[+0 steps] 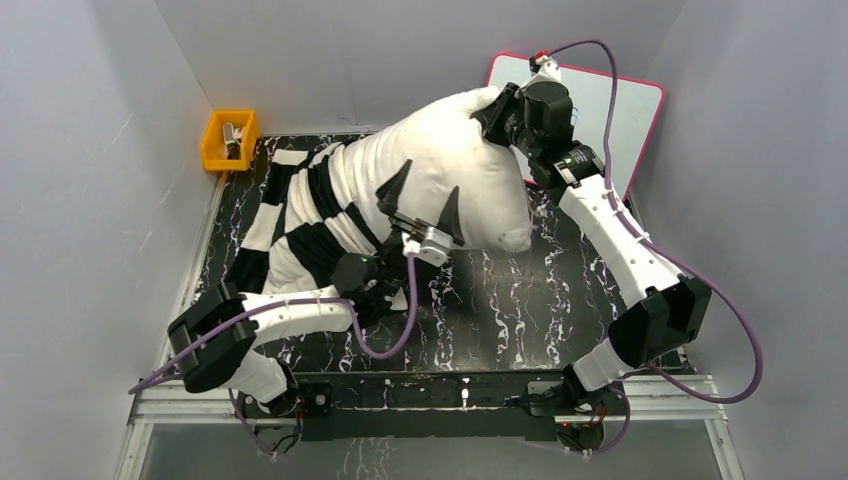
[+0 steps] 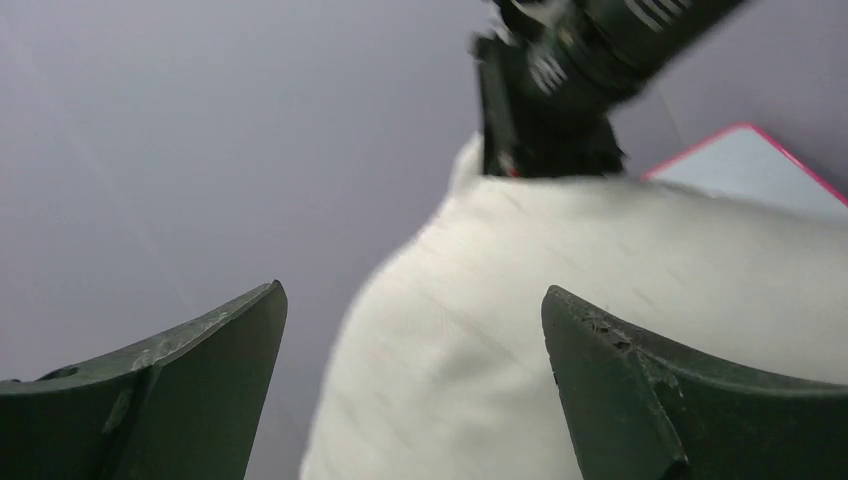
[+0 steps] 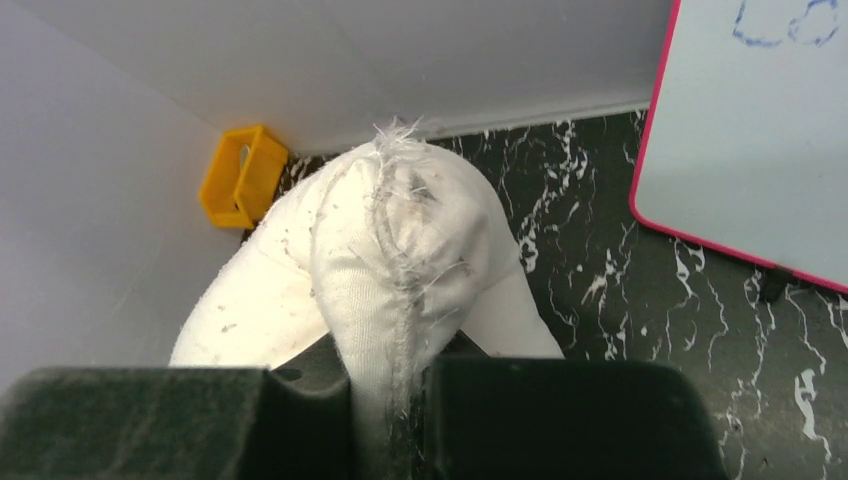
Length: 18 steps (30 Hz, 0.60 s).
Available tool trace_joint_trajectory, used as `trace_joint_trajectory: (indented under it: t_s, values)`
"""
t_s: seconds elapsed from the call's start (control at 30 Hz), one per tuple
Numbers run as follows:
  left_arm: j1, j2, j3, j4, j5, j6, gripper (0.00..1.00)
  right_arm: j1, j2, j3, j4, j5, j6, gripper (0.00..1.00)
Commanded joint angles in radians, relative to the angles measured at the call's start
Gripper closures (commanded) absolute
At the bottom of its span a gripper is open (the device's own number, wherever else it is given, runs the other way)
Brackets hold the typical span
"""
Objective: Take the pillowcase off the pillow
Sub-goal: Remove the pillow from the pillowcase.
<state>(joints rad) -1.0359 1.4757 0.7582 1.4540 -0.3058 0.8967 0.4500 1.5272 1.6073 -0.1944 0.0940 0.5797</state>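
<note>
The right hand (image 3: 390, 385) is pinching narrow on a frayed seam corner of the large plump plain white stuffed pillow (image 1: 440, 165), its 2 dark fingers (image 3: 560, 420) pressing the white fabric between them. It is holding that corner up off the desk at the pillow's far right end, near the pink-edged whiteboard (image 1: 610, 100) that is leaning at the back right. From the grip the pillow is sloping down toward the near left.

The left hand (image 1: 425, 205) is standing wide and holding nothing, its 2 pointed fingers (image 2: 190, 390) spreading apart in front of the pillow's bare white side. I cannot tell whether they are touching it.

The thin black-and-white checkerboard fabric pillowcase (image 1: 300, 215) is bunching around the pillow's lower left end, while the right portion is showing bare. The pillowcase's lower folds are resting on the black, white-veined marble-patterned desk (image 1: 500, 310).

A small yellow plastic bin (image 1: 229, 140) is sitting at the far left corner of the desk, well apart from both hands.
</note>
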Motion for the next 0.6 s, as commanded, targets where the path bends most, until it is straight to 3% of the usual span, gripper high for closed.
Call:
trace_joint_trajectory:
  t_s: [0.0,0.13,0.3,0.4,0.57]
  values:
    - [0.013,-0.067,0.028,0.154,-0.033,-0.012,0.02,0.020,0.011,0.053,-0.062,-0.115,-0.009,1.00]
    - [0.046,-0.030,0.088,0.044,-0.013,-0.050,0.02,0.033,0.015,0.054,-0.076,-0.174,-0.006,1.00]
    - [0.115,-0.098,0.228,-0.521,0.153,-0.306,0.02,0.051,-0.003,0.054,-0.103,-0.138,-0.036,1.00]
    - [0.117,-0.136,0.324,-0.826,0.204,-0.365,0.02,0.052,-0.007,0.069,-0.117,-0.112,-0.061,1.00]
    - [0.125,-0.210,0.498,-1.225,0.263,-0.542,0.02,0.052,0.005,0.089,-0.125,-0.112,-0.079,1.00]
